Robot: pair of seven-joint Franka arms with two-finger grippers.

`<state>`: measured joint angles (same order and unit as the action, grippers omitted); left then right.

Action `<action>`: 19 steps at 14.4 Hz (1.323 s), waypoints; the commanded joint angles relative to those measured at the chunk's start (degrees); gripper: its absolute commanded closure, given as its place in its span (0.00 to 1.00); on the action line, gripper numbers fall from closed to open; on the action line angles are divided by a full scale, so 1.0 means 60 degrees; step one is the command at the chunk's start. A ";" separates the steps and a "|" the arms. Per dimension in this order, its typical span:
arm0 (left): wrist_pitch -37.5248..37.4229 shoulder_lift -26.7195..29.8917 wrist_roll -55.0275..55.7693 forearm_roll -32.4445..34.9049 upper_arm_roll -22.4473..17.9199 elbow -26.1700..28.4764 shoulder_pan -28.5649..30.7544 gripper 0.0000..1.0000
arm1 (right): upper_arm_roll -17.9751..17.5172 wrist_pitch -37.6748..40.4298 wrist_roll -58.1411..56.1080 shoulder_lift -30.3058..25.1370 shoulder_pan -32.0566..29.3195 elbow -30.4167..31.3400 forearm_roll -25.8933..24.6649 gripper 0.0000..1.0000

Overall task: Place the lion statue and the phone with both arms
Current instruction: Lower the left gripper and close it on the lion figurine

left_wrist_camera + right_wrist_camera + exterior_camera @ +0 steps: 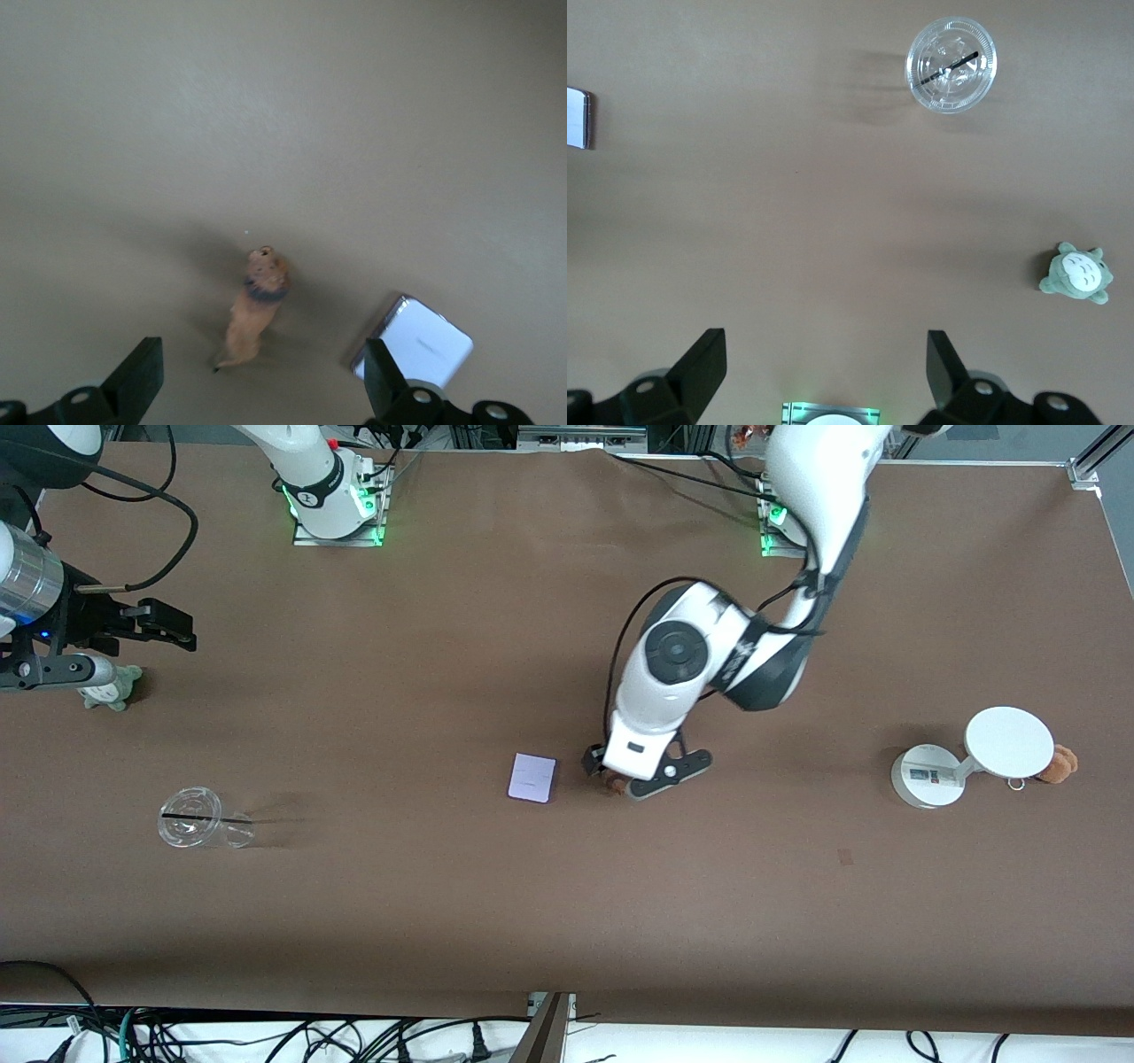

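The lion statue (pixel 257 305) is a tiny orange-brown figurine with a darker mane, lying on the brown table (pixel 399 921). My left gripper (pixel 260 388) hangs well above it, open, with one finger on each side and not touching it. In the front view the gripper (pixel 622 776) covers most of the lion (pixel 609 783). The phone (pixel 532 778), a flat pale lavender rectangle, lies flat beside the lion toward the right arm's end; it also shows in the left wrist view (pixel 416 341) and the right wrist view (pixel 578 118). My right gripper (pixel 182 631) is open and empty, up over the right arm's end of the table.
A grey-green plush (pixel 111 689) sits under the right arm (pixel 1076 273). A clear plastic cup (pixel 199 828) lies nearer the front camera (pixel 951 65). A white round-based stand (pixel 926 778) and a brown plush (pixel 1059 763) are at the left arm's end.
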<state>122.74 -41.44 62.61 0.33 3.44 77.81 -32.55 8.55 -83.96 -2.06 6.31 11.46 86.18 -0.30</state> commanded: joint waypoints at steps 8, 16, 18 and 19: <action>0.0256 -0.1604 0.1019 0.1293 -0.0178 -0.0927 -0.0332 0.09 | -0.0033 0.0004 0.0108 0.0588 -0.0006 -0.0330 -0.0023 0.00; 0.0096 -0.1575 0.1151 0.1469 -0.0251 -0.0854 -0.0362 0.82 | -0.0019 -0.0230 0.0152 0.1190 -0.0021 -0.0315 0.0344 0.00; -0.0284 -0.1414 0.1035 0.1775 -0.0529 -0.0869 -0.0289 0.82 | -0.0048 -0.0274 0.0181 0.1248 0.0067 -0.0315 0.0373 0.00; -0.0373 -0.1370 0.0845 0.1849 -0.0544 -0.0883 -0.0216 0.82 | -0.0121 -0.0433 0.0312 0.1278 0.0154 -0.0315 0.0402 0.00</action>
<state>123.09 -50.28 68.25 9.21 1.13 73.73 -34.07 8.37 -86.23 -1.95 13.24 11.64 85.92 1.04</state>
